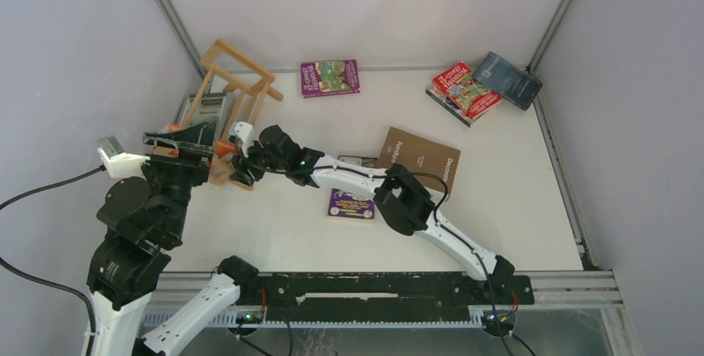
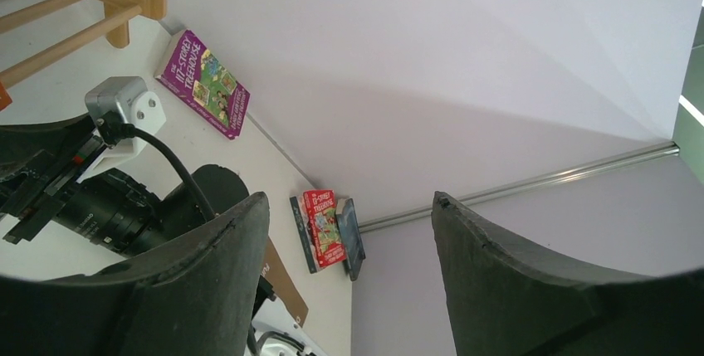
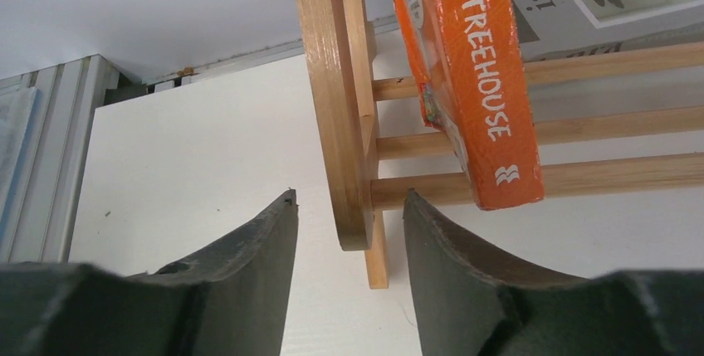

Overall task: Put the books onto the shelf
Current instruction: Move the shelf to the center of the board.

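The light wooden shelf (image 1: pixel 237 82) lies tilted at the far left, with a grey-white book (image 1: pixel 207 111) and an orange book (image 3: pixel 477 65) resting in it. My right gripper (image 3: pixel 349 198) is open, its fingers on either side of the shelf's side post (image 3: pixel 328 82) with a gap on the left. My left gripper (image 2: pixel 349 200) is open and empty, held up beside the shelf (image 1: pixel 195 136). On the table lie a purple book (image 1: pixel 330 78), a red book (image 1: pixel 465 90), a dark blue book (image 1: pixel 508 80), a brown book (image 1: pixel 419 161), and a small purple one (image 1: pixel 351 204) under the right arm.
Grey walls close in the table on the left, back and right. The right arm (image 1: pixel 365 178) stretches across the middle toward the shelf. A metal rail (image 1: pixel 374 290) runs along the near edge.
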Robot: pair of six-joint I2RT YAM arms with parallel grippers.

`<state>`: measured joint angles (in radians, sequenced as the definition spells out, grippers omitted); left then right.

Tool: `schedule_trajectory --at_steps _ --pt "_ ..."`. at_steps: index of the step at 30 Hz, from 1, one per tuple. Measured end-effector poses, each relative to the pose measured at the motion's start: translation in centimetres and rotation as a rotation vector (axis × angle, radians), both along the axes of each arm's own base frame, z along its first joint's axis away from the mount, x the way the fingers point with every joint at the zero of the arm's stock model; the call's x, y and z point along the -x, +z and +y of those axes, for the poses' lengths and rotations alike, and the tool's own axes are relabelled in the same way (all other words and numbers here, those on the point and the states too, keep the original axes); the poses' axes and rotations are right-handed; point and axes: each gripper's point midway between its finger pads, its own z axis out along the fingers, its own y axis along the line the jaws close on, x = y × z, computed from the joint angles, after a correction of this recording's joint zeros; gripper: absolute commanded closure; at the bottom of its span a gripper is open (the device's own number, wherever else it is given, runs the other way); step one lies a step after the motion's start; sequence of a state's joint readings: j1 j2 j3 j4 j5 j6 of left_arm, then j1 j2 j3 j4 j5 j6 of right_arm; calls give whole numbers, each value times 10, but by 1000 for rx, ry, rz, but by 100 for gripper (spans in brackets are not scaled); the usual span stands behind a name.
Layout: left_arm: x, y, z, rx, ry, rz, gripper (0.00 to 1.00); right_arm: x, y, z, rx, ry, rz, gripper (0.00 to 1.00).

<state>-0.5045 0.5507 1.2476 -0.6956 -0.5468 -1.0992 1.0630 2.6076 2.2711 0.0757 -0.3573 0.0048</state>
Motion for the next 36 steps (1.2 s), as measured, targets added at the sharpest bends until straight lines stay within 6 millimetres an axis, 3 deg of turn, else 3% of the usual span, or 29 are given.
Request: schedule_trajectory --at_steps 5,10,23,36 --pt "0 2 0 4 0 -6 24 0 -1 2 3 9 -18 77" --pt "-1 3 0 13 2 -15 24 -1 0 3 1 26 -55 99" --pt "-6 -7 1 51 29 5 24 -9 -4 -5 -6 28 -116 100" --pt "-13 -15 8 69 89 27 24 -12 -2 -54 26 2 -96 100"
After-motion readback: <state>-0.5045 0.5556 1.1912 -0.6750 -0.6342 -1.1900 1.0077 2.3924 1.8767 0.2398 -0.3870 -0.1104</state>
